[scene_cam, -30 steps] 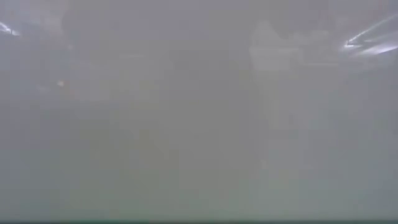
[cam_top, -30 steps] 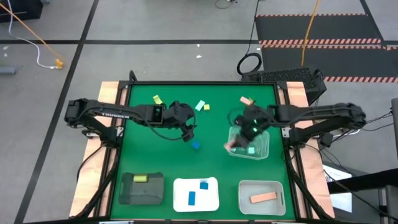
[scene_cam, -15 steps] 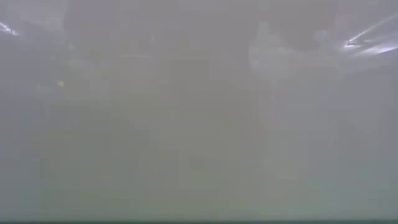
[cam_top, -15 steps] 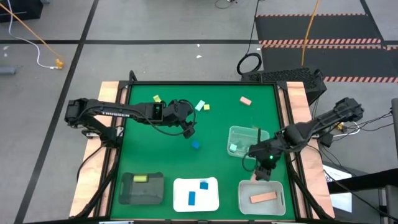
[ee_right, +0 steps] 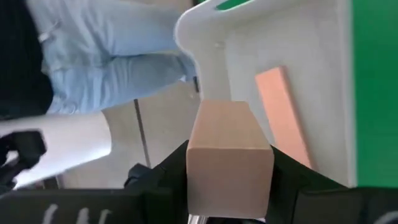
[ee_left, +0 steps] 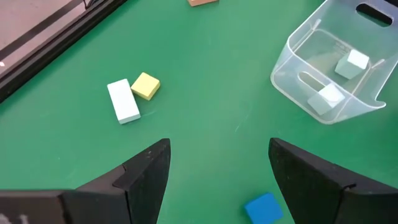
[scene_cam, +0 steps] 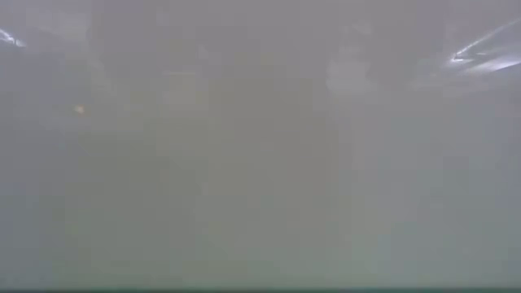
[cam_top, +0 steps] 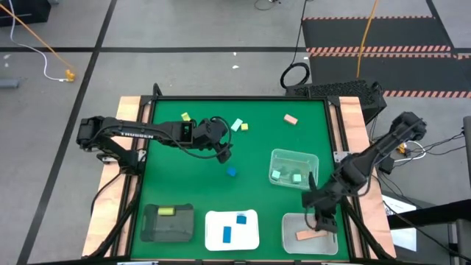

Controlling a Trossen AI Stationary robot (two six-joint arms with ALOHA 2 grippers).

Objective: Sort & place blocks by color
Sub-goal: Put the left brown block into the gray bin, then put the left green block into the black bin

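Note:
My right gripper (cam_top: 321, 219) hangs over the white near-right tray (cam_top: 291, 221) and is shut on a tan-pink block (ee_right: 229, 158). A tan-pink bar (cam_top: 311, 235) lies in that tray. My left gripper (cam_top: 223, 153) is open above the table's middle, with a blue cube (ee_left: 263, 208) just ahead of its fingers. Loose on the table are a mint bar (ee_left: 124, 101), a yellow cube (ee_left: 146, 86), a yellow-green block (cam_top: 186, 117) and a tan-pink block (cam_top: 291, 118). The clear tray (cam_top: 294, 157) holds two mint cubes (ee_left: 352, 63). My right gripper pinches the tan-pink block by two opposite side faces (ee_right: 194, 163), one dark finger (ee_right: 163, 173) on each side. The block is lifted clear, above the white tray's inside, beside the tan-pink bar (ee_right: 283, 115).
A dark tray (cam_top: 168, 224) at the near left holds a yellow-green block (cam_top: 165, 211). The white flat tray (cam_top: 250, 237) holds two blue blocks (cam_top: 227, 234). A person in jeans (ee_right: 112, 62) stands beyond the table's near edge. The low view is fogged and shows nothing.
My right gripper has travelled from the clear tray toward the table's near edge, ending above the near-right white tray, shut on the tan-pink block the whole way. The clear tray and its mint cubes stay where they were.

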